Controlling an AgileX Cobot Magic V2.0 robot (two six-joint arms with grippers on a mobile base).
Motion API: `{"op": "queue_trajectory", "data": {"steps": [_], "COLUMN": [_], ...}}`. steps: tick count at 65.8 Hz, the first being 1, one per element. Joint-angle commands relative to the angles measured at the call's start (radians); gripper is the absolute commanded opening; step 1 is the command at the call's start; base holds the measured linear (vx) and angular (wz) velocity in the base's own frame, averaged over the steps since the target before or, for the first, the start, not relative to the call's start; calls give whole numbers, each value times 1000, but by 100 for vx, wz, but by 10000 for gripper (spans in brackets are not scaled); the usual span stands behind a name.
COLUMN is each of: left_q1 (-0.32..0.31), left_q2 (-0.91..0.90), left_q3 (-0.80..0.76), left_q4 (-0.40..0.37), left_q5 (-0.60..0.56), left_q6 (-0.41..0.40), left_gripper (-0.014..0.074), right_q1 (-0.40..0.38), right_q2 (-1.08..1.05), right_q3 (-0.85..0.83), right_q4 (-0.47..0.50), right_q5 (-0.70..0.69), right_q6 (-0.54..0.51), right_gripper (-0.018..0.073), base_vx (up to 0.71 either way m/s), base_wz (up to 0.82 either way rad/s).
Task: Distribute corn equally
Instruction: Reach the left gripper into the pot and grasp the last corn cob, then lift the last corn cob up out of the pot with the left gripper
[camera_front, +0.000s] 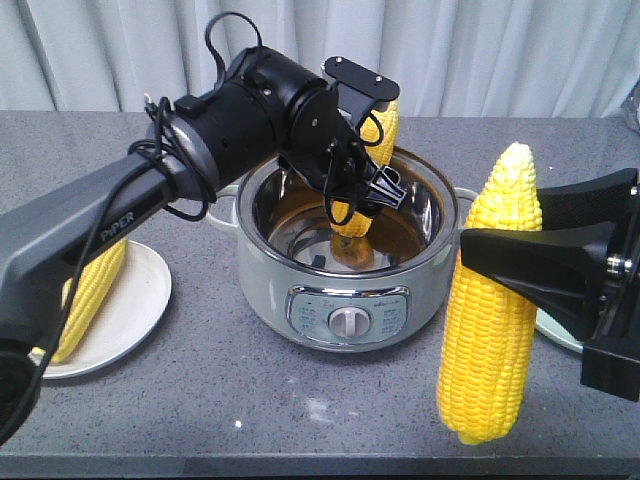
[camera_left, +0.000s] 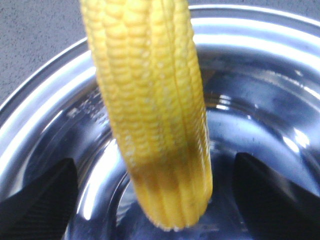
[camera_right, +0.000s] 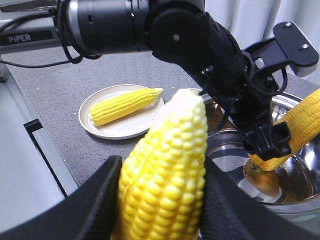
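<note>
Corn cob between left gripper's open fingers in pot (steel-lined), second cob clamped upright in right gripper.

This looks like a staged kitchen scene in a test room rather than a lived-in home. A speckled grey worktop carries an electric cooking pot with a control dial and a white plate, while a plain pale curtain closes off the whole background behind it.

Front view faces the whole table; both wrist views look close, sharing the pot.
</note>
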Motion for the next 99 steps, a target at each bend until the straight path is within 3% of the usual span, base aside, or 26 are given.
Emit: {"op": "queue_trajectory", "data": {"steps": [1,21,45,71,76,88,99], "left_q1": [-3,-3,-3,1,10,47,47], "left_q2": [-40,8,-7,-226,-283,-451,-661], "left_q3": [-34,-34,-34,-33,-17,166,437], "left_q4": [-14,-12,-15,-18,-57,-252,-278], "left_q5": [-105,-161,-108,19,40,-42,-213], "left_q6": [-29,-28,-25,74,98,226,260], "left_gripper": [571,519,301,291,291,291,291], "right_q1": [-5,-5,-5,-5,-5,-5,-5], "right_q2": [-9,-9,-9,-9,-9,-9,-9], "right_q3": [-22,-22,-22,-22,-22,-22,-22], "right_q4": [51,51,51,51,51,51,51], "right_q5": [-32,-32,-32,-32,-32,-32,-32], "right_q6": [-9,-9,-9,-9,-9,-9,-9], "right_gripper": [171,171,171,171,171,171,171], "base_vx": [0,0,0,0,0,0,0], "base_wz": [0,0,0,0,0,0,0]}}
